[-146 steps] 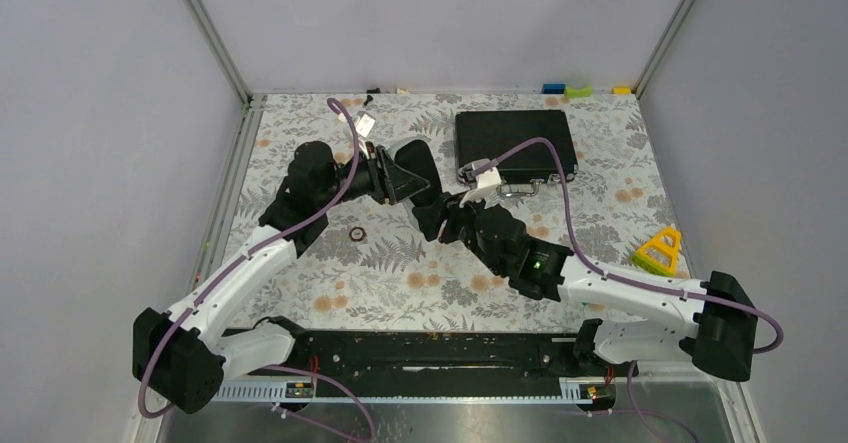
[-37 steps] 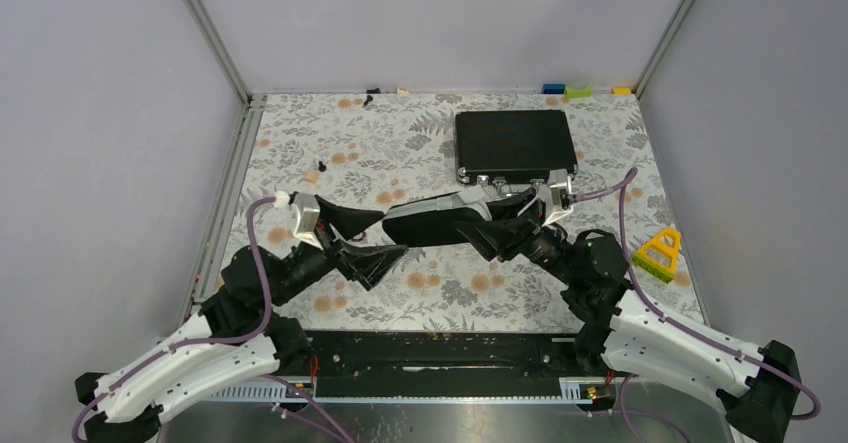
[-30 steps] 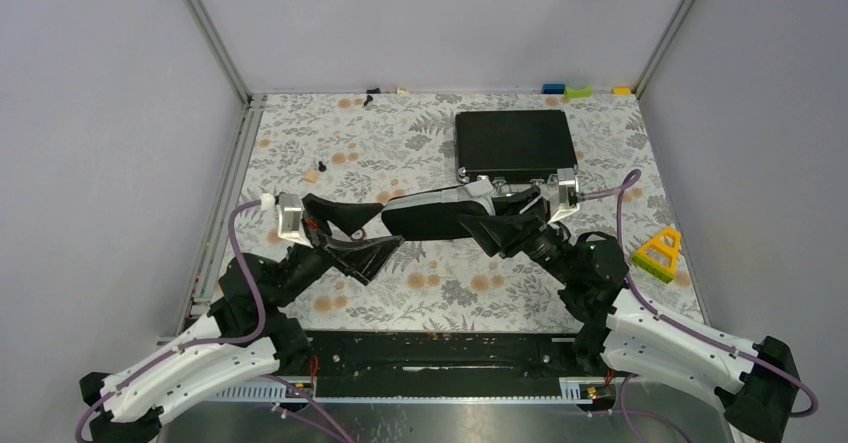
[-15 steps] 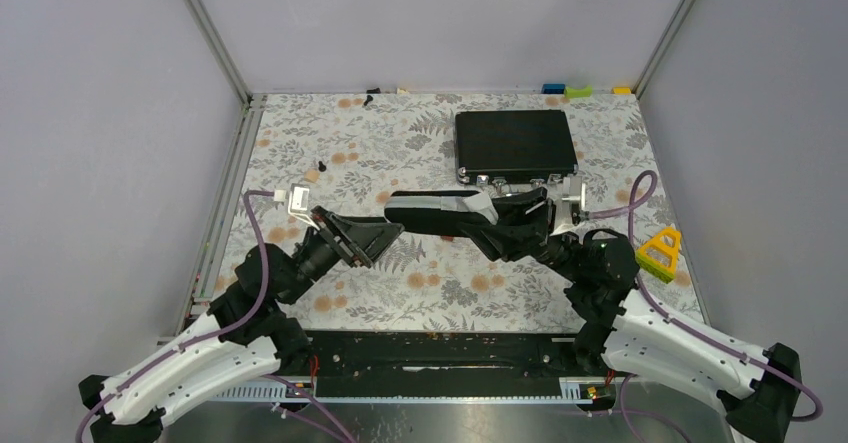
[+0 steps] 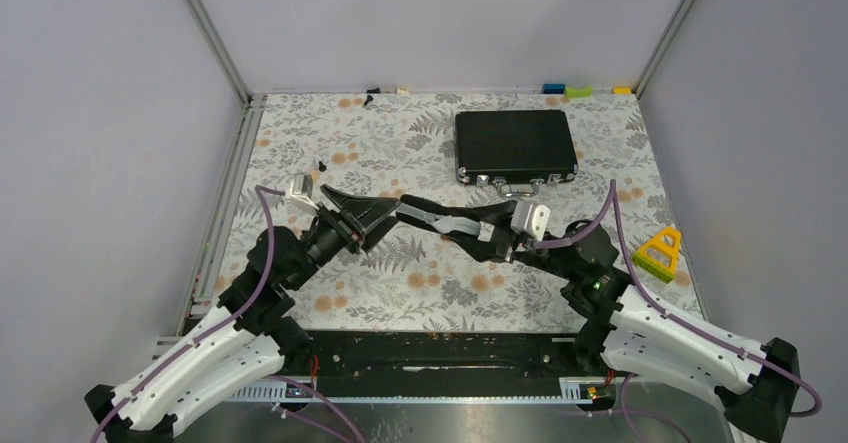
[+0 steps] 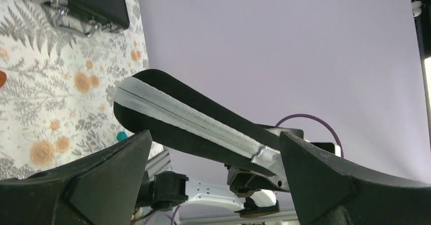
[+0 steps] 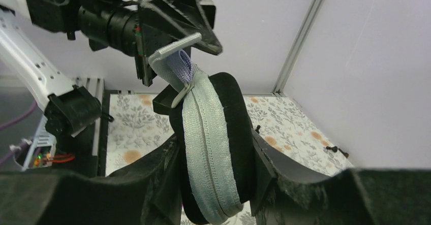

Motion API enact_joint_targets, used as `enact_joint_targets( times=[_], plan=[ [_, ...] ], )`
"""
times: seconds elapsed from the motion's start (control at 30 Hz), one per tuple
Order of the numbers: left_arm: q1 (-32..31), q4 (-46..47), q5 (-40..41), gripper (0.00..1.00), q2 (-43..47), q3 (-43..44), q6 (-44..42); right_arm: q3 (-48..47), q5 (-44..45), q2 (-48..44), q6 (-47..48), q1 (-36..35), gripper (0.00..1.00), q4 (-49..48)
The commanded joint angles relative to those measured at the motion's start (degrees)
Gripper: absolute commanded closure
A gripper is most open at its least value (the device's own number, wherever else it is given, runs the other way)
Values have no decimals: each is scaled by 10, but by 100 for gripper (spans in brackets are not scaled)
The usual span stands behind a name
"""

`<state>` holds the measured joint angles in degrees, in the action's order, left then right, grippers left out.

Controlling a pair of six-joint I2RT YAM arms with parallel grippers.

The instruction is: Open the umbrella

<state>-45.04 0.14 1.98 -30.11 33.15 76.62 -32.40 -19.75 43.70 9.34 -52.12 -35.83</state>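
Top external view shows no umbrella at all, so my guess is it's zipped inside the black case [image 5: 440, 221] held above the surface [image 5: 330, 133] mid-frame. The case's long axis runs from centre-left down towards centre-right. Which way the umbrella itself points, can't tell. Right fingers [image 7: 315, 194] are clamped on the case, left fingers [image 6: 91, 184] are spread with nothing in them. Risk: the zip pull [image 7: 173, 51] is tiny, so a grab could slip, or tugging could twist the case loose.

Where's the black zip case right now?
Top view, mid-table: the black zip case is held up by the right claw, its left end near the open left claw, just in front of the briefcase.
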Motion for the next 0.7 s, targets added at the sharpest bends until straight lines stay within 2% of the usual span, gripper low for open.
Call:
enact_joint_targets(
  times=[0.0, 0.3, 0.67],
  plan=[
    [33, 31, -103, 1, -35, 25, 117, -56, -14, -9, 105, -13, 100, -8],
    [66, 43, -216, 1, -102, 24, 169, -77, -11, -6, 171, -38, 100, 42],
    [70, 60, -295, 1, -169, 27, 207, -122, 4, 32, 257, -87, 100, 133]
  ],
)
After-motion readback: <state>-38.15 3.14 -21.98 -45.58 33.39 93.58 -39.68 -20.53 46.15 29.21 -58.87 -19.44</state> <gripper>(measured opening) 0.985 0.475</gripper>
